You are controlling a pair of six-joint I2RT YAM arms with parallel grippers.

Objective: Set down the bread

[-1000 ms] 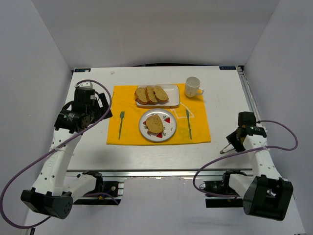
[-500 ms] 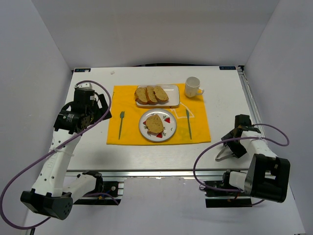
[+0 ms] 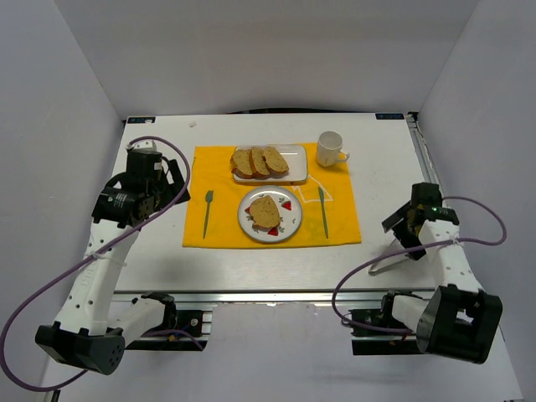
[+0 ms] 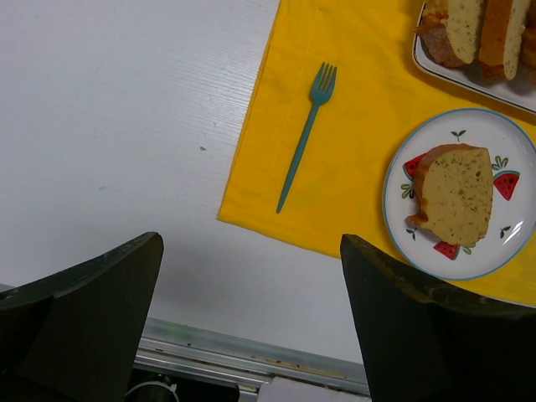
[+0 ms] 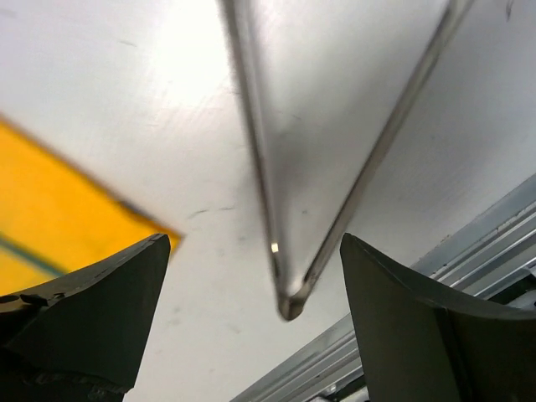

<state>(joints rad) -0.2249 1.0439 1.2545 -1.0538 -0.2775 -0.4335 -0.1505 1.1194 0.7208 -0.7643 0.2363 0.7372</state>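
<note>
The bread (image 3: 266, 211) lies on the round watermelon-print plate (image 3: 287, 224) in the middle of the yellow placemat; it also shows in the left wrist view (image 4: 456, 195). Three similar slices (image 3: 260, 160) lie on the white rectangular tray (image 3: 297, 156) behind it. My left gripper (image 3: 167, 186) (image 4: 251, 243) is open and empty, hovering left of the placemat. My right gripper (image 3: 404, 230) (image 5: 251, 243) is open, above metal tongs (image 3: 392, 260) (image 5: 289, 297) that lie on the table at the right.
A teal fork (image 3: 207, 212) lies left of the plate and a green knife (image 3: 322, 211) right of it. A white mug (image 3: 330, 148) stands at the placemat's (image 3: 219, 172) back right corner. The table's metal front rail (image 3: 276, 295) runs near the tongs.
My right arm has swung and lifted, and the tongs now lie on the table below it. The left arm and the bread have not moved.
</note>
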